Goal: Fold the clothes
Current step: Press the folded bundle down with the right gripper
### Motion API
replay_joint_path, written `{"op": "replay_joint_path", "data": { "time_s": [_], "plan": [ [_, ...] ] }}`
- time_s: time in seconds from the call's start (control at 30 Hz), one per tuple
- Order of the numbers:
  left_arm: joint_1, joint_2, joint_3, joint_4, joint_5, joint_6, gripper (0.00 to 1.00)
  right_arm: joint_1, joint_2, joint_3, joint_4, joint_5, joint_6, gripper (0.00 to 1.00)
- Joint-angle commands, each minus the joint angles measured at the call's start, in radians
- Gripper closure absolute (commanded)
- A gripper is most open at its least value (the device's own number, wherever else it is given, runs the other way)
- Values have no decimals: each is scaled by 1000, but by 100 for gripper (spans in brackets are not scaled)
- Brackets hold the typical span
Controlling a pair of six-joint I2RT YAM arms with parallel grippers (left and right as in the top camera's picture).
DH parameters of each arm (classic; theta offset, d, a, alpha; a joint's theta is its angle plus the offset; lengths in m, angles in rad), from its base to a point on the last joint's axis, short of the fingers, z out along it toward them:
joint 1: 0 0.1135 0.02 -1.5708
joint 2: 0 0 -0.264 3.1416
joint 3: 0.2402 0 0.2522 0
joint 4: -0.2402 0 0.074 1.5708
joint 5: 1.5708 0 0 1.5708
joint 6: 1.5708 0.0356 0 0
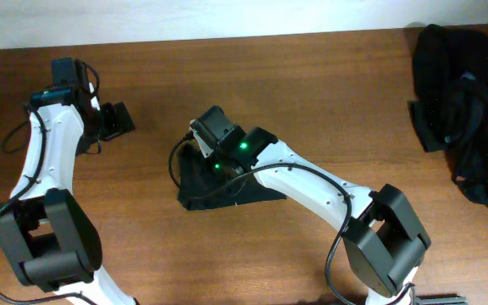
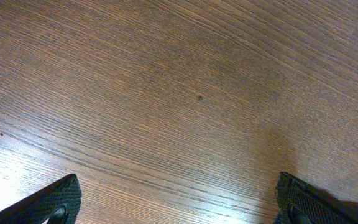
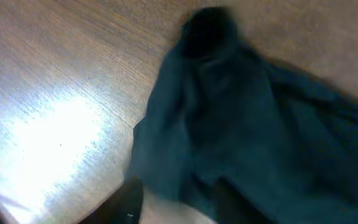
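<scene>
A small dark garment [image 1: 219, 191] lies crumpled at the table's middle, partly under my right arm. My right gripper [image 1: 202, 146] hovers over its upper left part. In the blurred right wrist view the dark teal cloth [image 3: 229, 118] fills the middle and right, and the gripper [image 3: 178, 204] has its fingers apart at the cloth's near edge, gripping nothing that I can see. My left gripper [image 1: 120, 120] is open at the far left, apart from the garment. In the left wrist view it [image 2: 179, 208] is wide open and empty above bare wood.
A pile of black clothes [image 1: 467, 110] lies at the table's far right edge. The brown wooden table [image 1: 329, 93] spans the view. The left arm's base stands at the front left, the right arm's base at the front right.
</scene>
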State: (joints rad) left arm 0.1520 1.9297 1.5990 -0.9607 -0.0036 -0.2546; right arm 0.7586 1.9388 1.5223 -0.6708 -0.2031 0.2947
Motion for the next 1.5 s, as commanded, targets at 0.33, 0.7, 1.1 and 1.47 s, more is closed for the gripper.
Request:
{"op": "replay_joint_path", "data": {
  "time_s": [0.33, 0.7, 1.1, 1.47],
  "plan": [
    [2, -11, 6, 1, 5, 1, 1, -15, 3, 21, 5, -15, 3, 35],
    [2, -11, 6, 1, 5, 1, 1, -25, 33, 21, 28, -2, 3, 49],
    [2, -11, 6, 2, 5, 1, 1, 8, 145, 21, 153, -33, 48, 74],
    [2, -11, 6, 2, 5, 1, 1, 61, 185, 21, 209, -40, 49, 75]
  ]
}}
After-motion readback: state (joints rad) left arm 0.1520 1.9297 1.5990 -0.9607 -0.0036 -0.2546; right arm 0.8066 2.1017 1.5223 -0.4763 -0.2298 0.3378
